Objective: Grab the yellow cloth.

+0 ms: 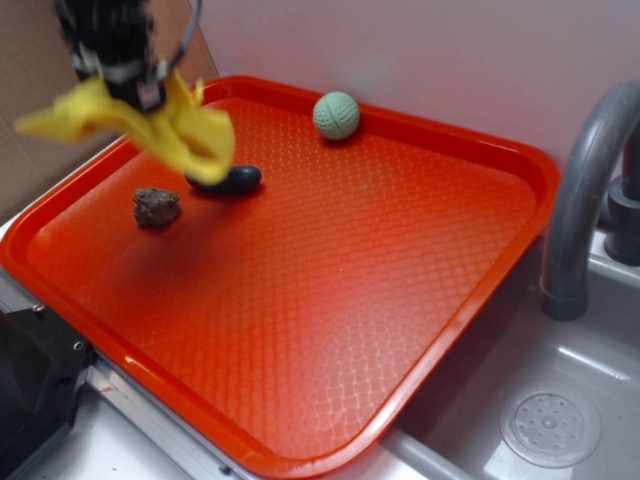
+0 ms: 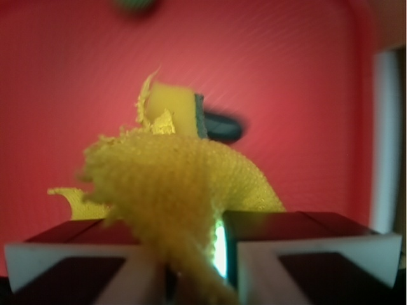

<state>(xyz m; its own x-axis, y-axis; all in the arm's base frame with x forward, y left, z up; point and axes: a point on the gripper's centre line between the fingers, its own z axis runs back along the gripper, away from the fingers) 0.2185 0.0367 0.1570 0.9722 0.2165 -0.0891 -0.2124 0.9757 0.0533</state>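
Overhead, the gripper [image 1: 140, 88] is held above the red tray's [image 1: 300, 300] far left corner, pinched on the yellow cloth [image 1: 175, 125], which is lifted clear.

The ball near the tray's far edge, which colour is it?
Pale green ball, clearest in the exterior view.

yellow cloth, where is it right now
In the exterior view the yellow cloth hangs pinched in the gripper at upper left, lifted over the red tray's far-left corner, above the dark object.
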